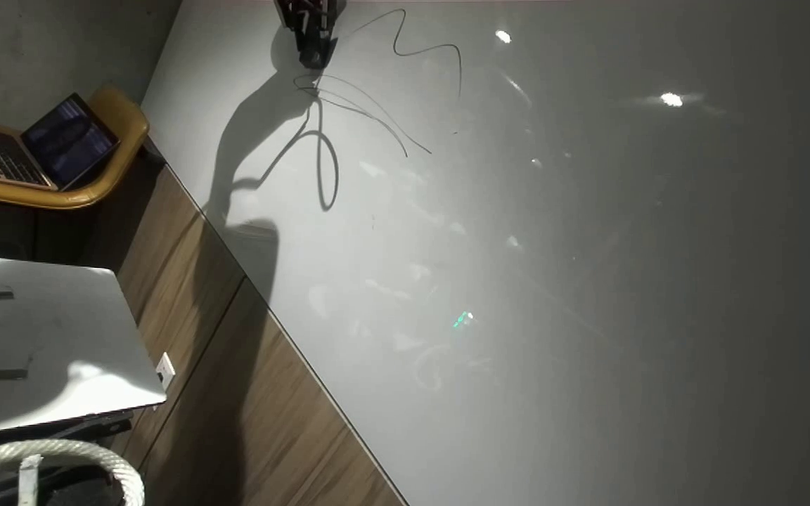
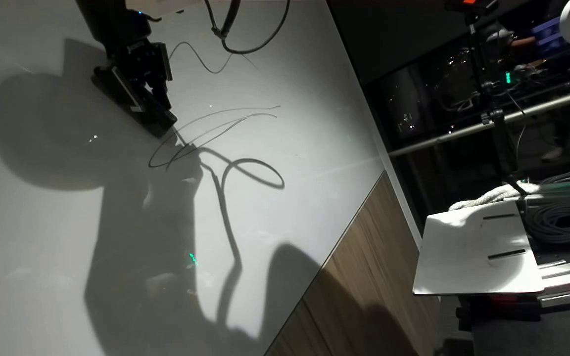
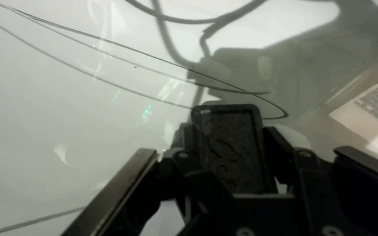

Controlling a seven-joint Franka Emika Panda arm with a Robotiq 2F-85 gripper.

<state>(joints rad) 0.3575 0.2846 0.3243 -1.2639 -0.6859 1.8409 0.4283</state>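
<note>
In the wrist view, my gripper (image 3: 230, 141) is shut on a dark rectangular block (image 3: 233, 131) with rounded corners and curved marks on its face. The fingers press its two long sides, and its far end sticks out past them. Beyond it, thin dark curved lines (image 3: 133, 49) run over the white surface (image 3: 38, 131); whether they are drawn or loose wire I cannot tell. In both exterior views the gripper (image 1: 316, 53) points down over this surface, beside the looping lines (image 2: 225, 110). Whether the block touches the surface is unclear.
A laptop (image 1: 67, 144) sits on a yellow chair (image 1: 113, 119) beyond the white surface's edge. Wood panelling (image 1: 292, 393) borders that edge. A grey board (image 2: 478, 252), coiled cable (image 2: 567, 220) and black stand stand off the surface. A black cable (image 2: 253, 51) loops near the arm.
</note>
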